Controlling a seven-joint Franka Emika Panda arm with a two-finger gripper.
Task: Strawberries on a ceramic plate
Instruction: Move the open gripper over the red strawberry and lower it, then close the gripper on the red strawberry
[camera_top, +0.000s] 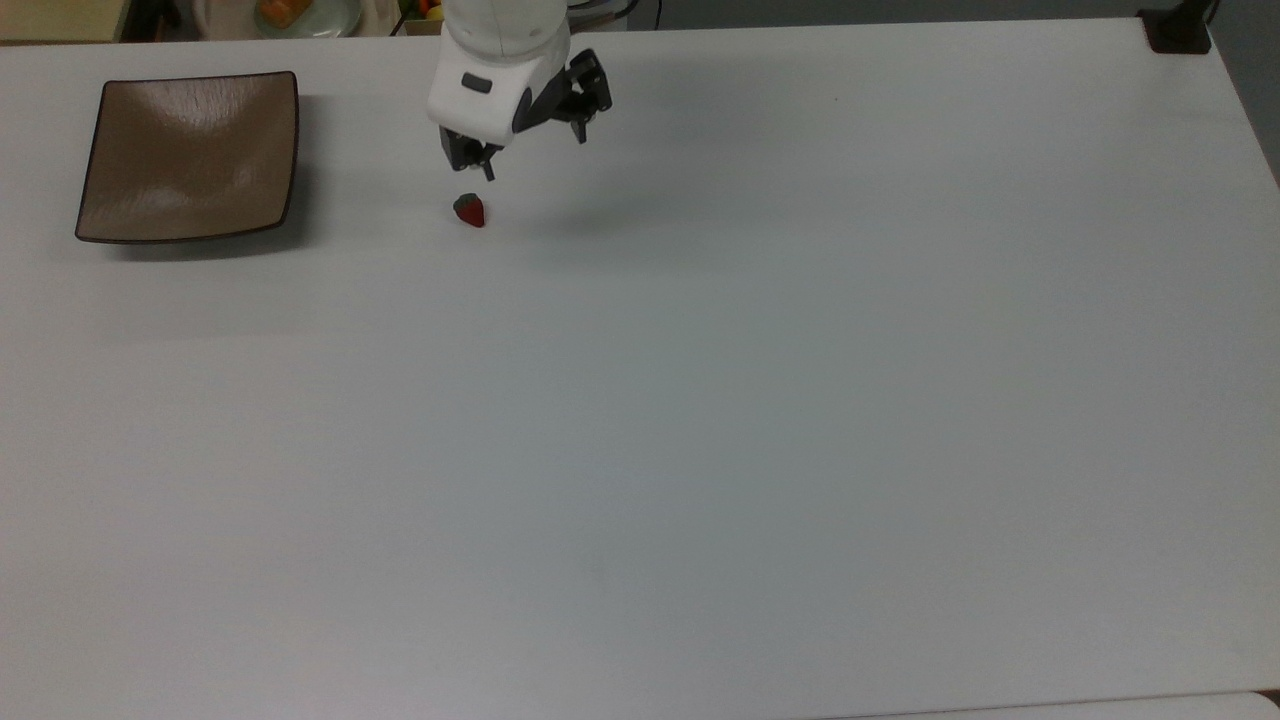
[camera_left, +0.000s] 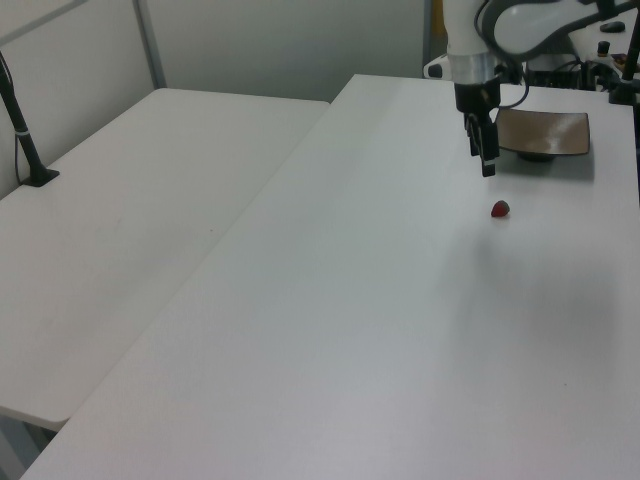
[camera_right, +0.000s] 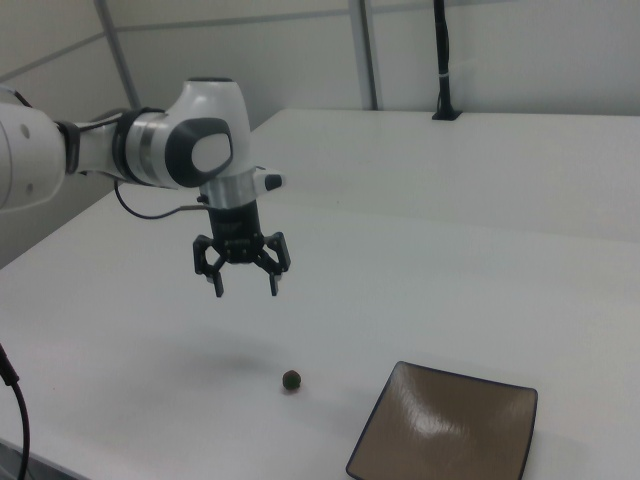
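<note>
A small red strawberry (camera_top: 469, 210) with a dark green cap lies on the white table, to the right of the plate in the top view. The square tan-brown ceramic plate (camera_top: 190, 155) with a thin dark rim sits near the top view's upper left and holds nothing. My gripper (camera_top: 535, 155) hangs open in the air, just above and to the right of the strawberry in the top view, holding nothing. The right view shows the gripper (camera_right: 245, 288) with spread fingers well above the strawberry (camera_right: 291, 379) and the plate (camera_right: 445, 440). In the left view the gripper (camera_left: 487, 160) is near the strawberry (camera_left: 500, 209) and the plate (camera_left: 543, 132).
A round pale dish (camera_top: 300, 12) with orange food sits beyond the table's far edge. A black post base (camera_top: 1180, 30) stands at the top view's upper right corner. A second white table (camera_left: 130, 200) with a black pole (camera_left: 25, 130) adjoins on the left view's left.
</note>
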